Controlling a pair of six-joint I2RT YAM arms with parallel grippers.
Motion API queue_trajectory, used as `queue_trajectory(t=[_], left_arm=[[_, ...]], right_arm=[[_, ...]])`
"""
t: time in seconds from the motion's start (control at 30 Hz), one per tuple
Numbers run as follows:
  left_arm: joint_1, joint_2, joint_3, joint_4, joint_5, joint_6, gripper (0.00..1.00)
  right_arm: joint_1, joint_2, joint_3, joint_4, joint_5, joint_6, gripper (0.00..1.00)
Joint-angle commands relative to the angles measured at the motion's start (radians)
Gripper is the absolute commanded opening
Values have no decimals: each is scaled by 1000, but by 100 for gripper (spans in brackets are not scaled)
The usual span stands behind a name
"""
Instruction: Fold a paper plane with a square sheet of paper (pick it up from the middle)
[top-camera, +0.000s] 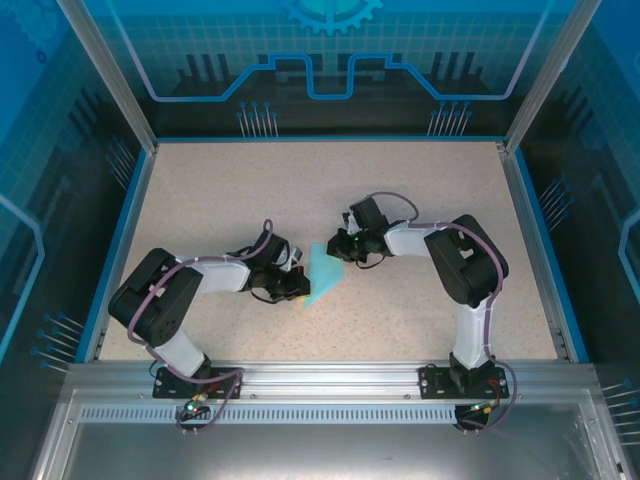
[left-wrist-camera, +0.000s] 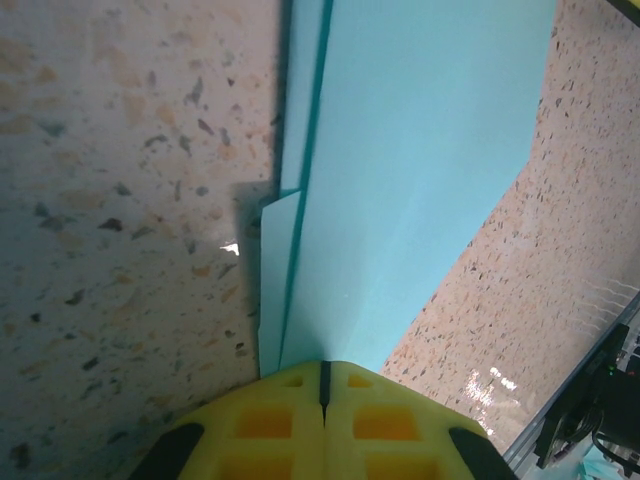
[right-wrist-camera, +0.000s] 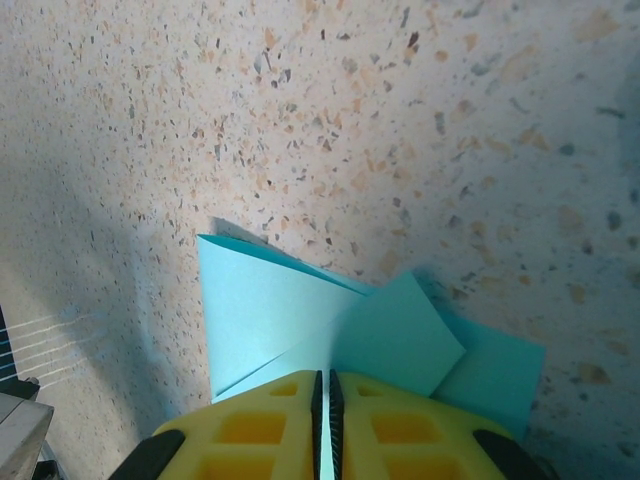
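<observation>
The cyan-blue sheet of paper (top-camera: 322, 272) lies at the table's middle, folded into a pointed wedge of layered flaps. My left gripper (top-camera: 298, 285) is shut on its lower left end. In the left wrist view the paper (left-wrist-camera: 400, 150) runs straight out from the closed yellow fingertips (left-wrist-camera: 290, 420), with stacked fold edges on its left side. My right gripper (top-camera: 340, 247) is slightly open at the upper right end. From the right wrist camera a cyan strip sits between the fingertips (right-wrist-camera: 260, 430), and the flaps of the paper (right-wrist-camera: 270, 310) fan out over the speckled tabletop.
The speckled beige table (top-camera: 420, 190) has a raised blue rim (top-camera: 120, 240) on the left, far and right sides. A metal rail (top-camera: 330, 375) carries both arm bases along the near edge. Slanted frame posts (top-camera: 105, 70) stand at the far corners.
</observation>
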Motion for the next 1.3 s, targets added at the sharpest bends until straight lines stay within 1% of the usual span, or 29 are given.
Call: queue_trajectory(t=[0.0,0.33,0.43,0.57,0.7,0.93,1.1,1.17,1.27], left_arm=[[1,20,-46,-111,-102,29,0],[2,15,-42,-112,-95,29,1],[1,8,-41,-110,-88,25,1],[1,-7,-31,-113,-71,27,2],[2,-35,-14,-116,-54,24,3],[1,-95,60,-144,-36,24,8],[1,-130,107,-167,-53,41,14],[2,-129,132,-193,-82,60,18],[3,-106,175,-238,-109,94,20]], right_arm=[[-45,25,30,-17,50,-29,14],[-90,58,84,-71,21,-63,15],[-93,29,96,-99,19,-80,16],[-91,-53,93,-139,14,-97,17],[-84,-156,38,-164,25,-100,20],[-58,-310,-141,-153,43,-52,30],[-22,-350,-234,-131,36,-16,35],[-5,-351,-252,-118,29,-2,37],[21,-338,-263,-99,24,27,39]])
